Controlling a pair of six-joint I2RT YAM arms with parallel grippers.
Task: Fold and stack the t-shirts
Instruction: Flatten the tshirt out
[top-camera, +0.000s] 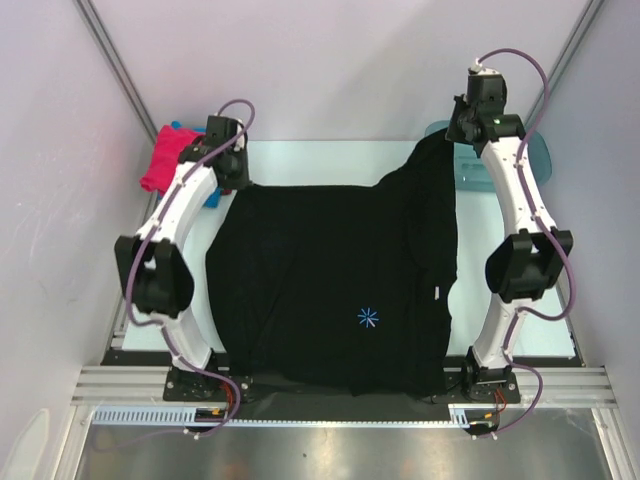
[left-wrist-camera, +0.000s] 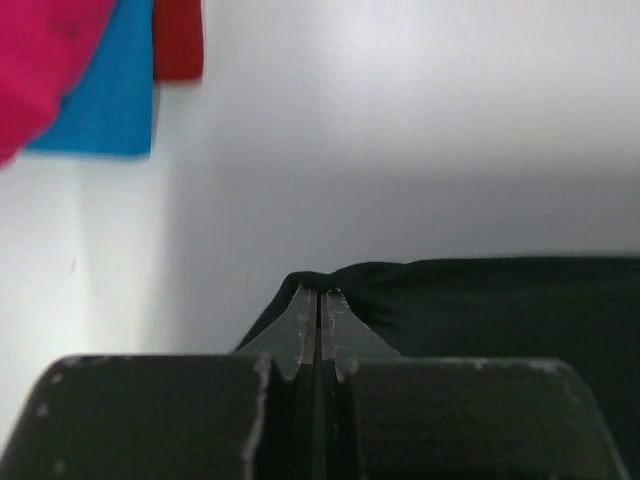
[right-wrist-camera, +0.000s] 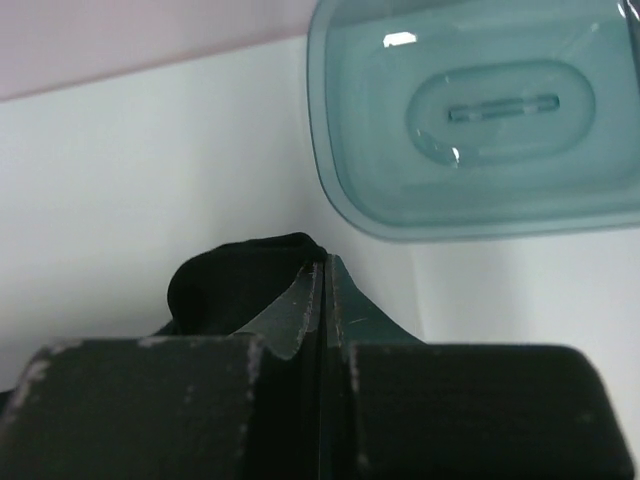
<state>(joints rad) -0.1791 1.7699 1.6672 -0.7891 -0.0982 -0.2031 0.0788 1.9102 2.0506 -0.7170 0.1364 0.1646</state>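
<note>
Working outward from the near hem, I see the black t-shirt (top-camera: 320, 280) spread over the table (top-camera: 540, 330). Its near edge hangs just past the arm bases, and its starburst print (top-camera: 368, 318) faces up in the near right part of the cloth. The shirt's right side is bunched and doubled over, rising in a ridge toward its far right corner.

I judge the step in hand to be drawing the shirt flat before the first fold. To do it well I'd move both far corners together, level and evenly taut, so the doubled right side opens without dragging the near hem.

At the shirt's far left corner the left gripper (left-wrist-camera: 318, 300) is pinched tight on a peak of black cloth, well above the table. At the far right corner the right gripper (right-wrist-camera: 325, 270) is likewise clamped on a black fold.

Beyond the shirt's far left corner lie the pink shirt (top-camera: 165, 160), blue shirt (left-wrist-camera: 100, 100) and red shirt (left-wrist-camera: 178, 40). Beyond its far right corner sits the teal basin (right-wrist-camera: 480, 120).
</note>
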